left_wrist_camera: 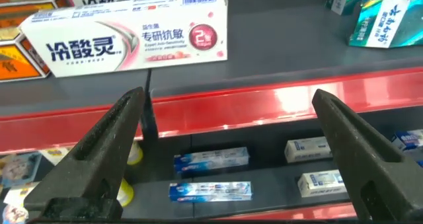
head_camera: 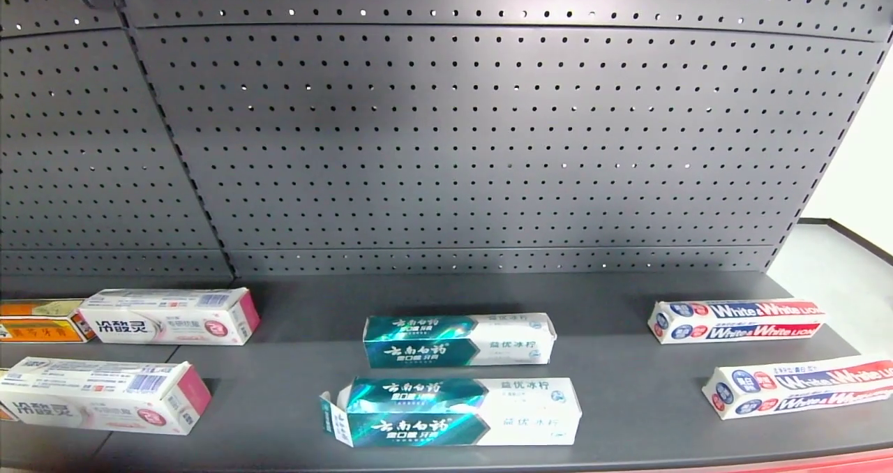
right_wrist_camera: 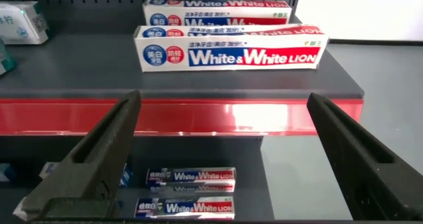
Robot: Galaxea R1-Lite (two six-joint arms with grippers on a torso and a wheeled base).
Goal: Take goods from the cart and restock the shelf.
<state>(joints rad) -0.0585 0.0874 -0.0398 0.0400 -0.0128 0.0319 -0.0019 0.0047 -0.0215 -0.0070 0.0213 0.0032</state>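
Pegboard [head_camera: 446,145] backs the shelf [head_camera: 614,389] of toothpaste boxes [head_camera: 459,340]; my left end effector [left_wrist_camera: 228,95] and right end effector [right_wrist_camera: 223,97], both wide and empty near its red lip [right_wrist_camera: 231,116], could clip it rising or snag the open-flapped box [head_camera: 453,411] at lower centre.

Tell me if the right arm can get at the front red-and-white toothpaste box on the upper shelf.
Probably yes. The right end effector is open and faces the front red-and-white box, which lies near the front edge of the shelf with nothing in between.
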